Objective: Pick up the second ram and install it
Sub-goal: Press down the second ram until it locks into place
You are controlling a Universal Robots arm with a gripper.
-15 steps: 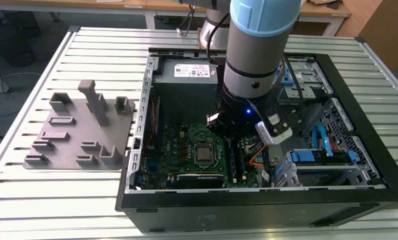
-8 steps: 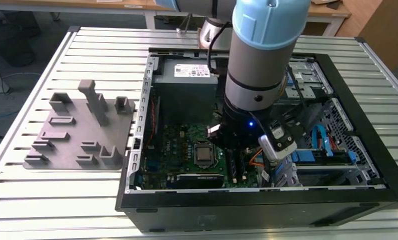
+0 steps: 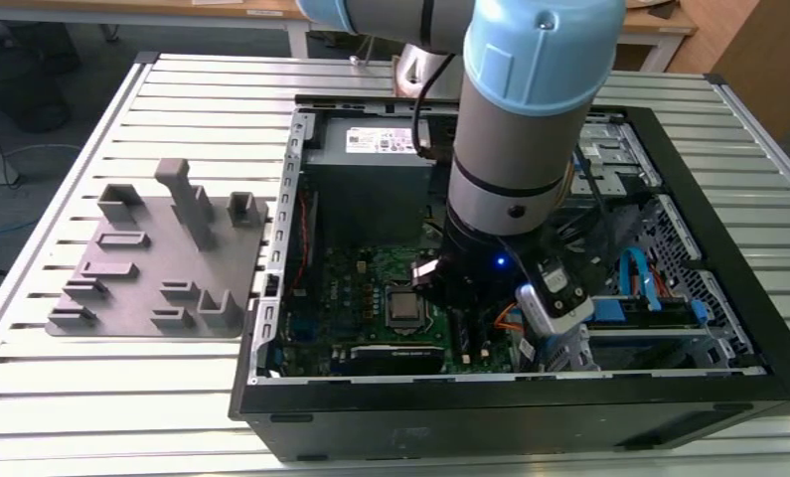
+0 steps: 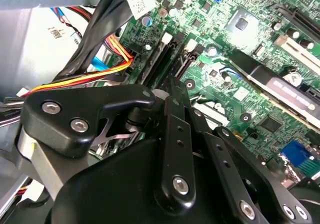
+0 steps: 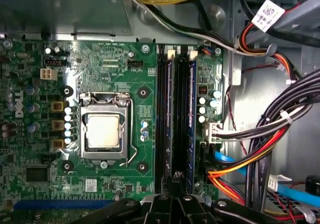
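Observation:
In the first wrist view two thin blue-green memory sticks stand edge-on in the black slots beside the processor socket. The second ram (image 5: 170, 119) is the stick closest to my gripper (image 5: 176, 178), and the other stick (image 5: 192, 119) is one slot over. The fingers look pressed together at the near end of the slots, with nothing between them. In the second wrist view the gripper (image 4: 168, 86) points at the same black slots (image 4: 165, 53). In the exterior view the gripper (image 3: 461, 303) reaches down into the open computer case (image 3: 501, 397), over the motherboard.
A grey fixture plate (image 3: 156, 268) with upright posts lies on the slatted table at the exterior view's left. The processor socket (image 5: 102, 131) sits beside the slots. Bundles of coloured cables (image 5: 260, 149) and a drive cage (image 3: 647, 308) crowd the other side.

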